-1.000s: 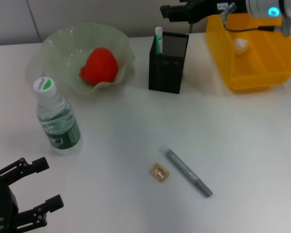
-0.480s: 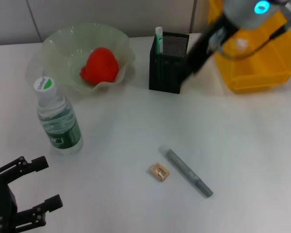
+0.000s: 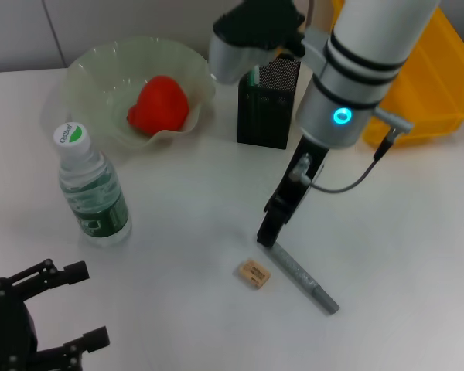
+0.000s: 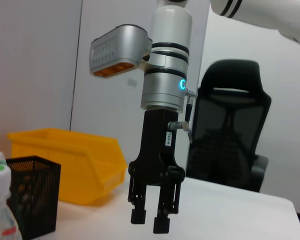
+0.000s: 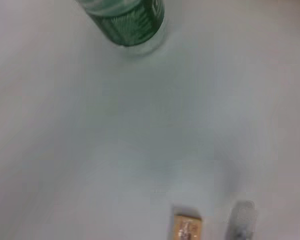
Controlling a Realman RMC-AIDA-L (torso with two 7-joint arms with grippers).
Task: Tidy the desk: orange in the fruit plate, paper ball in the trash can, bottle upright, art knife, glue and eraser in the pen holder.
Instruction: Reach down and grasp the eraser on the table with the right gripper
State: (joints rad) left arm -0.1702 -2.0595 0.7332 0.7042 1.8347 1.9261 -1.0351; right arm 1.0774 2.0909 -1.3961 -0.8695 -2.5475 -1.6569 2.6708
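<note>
Since a second ago your right hand (image 3: 267, 234) has swung from the yellow bin (image 3: 441, 85) down to the surface (image 3: 185, 232), fingers slightly parted just above the grey art knife's (image 3: 300, 274) far end. Your right wrist view adds the eraser (image 5: 186, 227) beside it; left hand (image 3: 58, 309) sits open.

The green-labelled bottle (image 5: 132, 20) is standing on the white desk (image 5: 90, 140), only its lower part showing at the frame's edge. Well apart from it, the tan eraser (image 5: 187, 228) is lying flat, and just beside the eraser the blurred grey end of the art knife (image 5: 241, 220) is showing.
</note>
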